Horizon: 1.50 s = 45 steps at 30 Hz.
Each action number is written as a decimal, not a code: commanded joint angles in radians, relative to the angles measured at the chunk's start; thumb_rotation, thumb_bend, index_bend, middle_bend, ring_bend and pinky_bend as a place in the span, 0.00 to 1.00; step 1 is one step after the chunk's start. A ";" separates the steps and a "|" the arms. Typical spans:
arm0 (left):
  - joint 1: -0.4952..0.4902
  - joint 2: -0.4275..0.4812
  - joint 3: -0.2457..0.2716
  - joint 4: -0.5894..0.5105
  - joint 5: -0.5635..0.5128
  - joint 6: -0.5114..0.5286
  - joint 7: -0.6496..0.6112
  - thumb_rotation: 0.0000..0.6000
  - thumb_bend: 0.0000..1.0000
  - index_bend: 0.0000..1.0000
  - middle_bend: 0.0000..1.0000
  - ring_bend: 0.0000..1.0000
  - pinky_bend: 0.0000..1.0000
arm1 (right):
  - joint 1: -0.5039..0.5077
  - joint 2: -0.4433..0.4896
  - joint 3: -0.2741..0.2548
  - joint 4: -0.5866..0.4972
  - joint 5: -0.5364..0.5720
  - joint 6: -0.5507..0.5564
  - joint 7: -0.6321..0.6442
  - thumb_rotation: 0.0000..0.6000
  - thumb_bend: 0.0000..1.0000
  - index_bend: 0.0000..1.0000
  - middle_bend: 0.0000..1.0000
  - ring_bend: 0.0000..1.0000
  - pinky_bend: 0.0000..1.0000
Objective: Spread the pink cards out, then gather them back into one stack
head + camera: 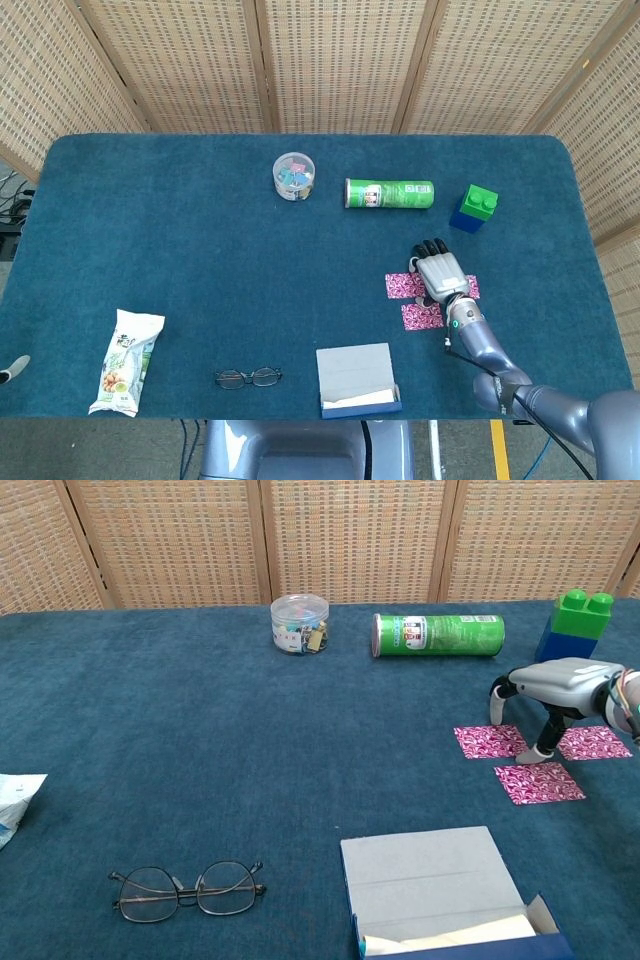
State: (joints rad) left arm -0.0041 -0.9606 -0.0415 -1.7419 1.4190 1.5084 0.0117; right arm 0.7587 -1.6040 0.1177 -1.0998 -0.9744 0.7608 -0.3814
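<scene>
Three pink patterned cards lie apart on the blue cloth at the right: a left card [490, 742], a right card [596, 742] and a near card [539, 782]. The head view shows the left card [402, 287] and the near card [420, 317]. My right hand [562, 683] [438, 272] arches over the gap between them, fingers spread and pointing down. One fingertip [542, 750] touches down just beyond the near card's far edge, and another hangs over the left card. It holds nothing. Only a grey tip [12, 370] shows off the table's left edge, perhaps my left hand.
A green tube [438, 635] lies on its side behind the cards, with a green and blue block [572, 625] to its right and a clear jar [298, 624] to its left. An open grey box [440, 895], glasses [186, 888] and a snack bag [125, 362] sit near the front.
</scene>
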 commanded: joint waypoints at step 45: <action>0.000 -0.002 -0.001 -0.003 0.005 0.002 0.004 1.00 0.06 0.00 0.00 0.00 0.00 | -0.040 0.116 0.013 -0.091 -0.041 0.034 0.040 1.00 0.35 0.46 0.18 0.00 0.00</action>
State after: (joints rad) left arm -0.0045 -0.9627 -0.0421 -1.7455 1.4245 1.5105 0.0158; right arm 0.7224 -1.4928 0.1317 -1.1870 -1.0134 0.7929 -0.3445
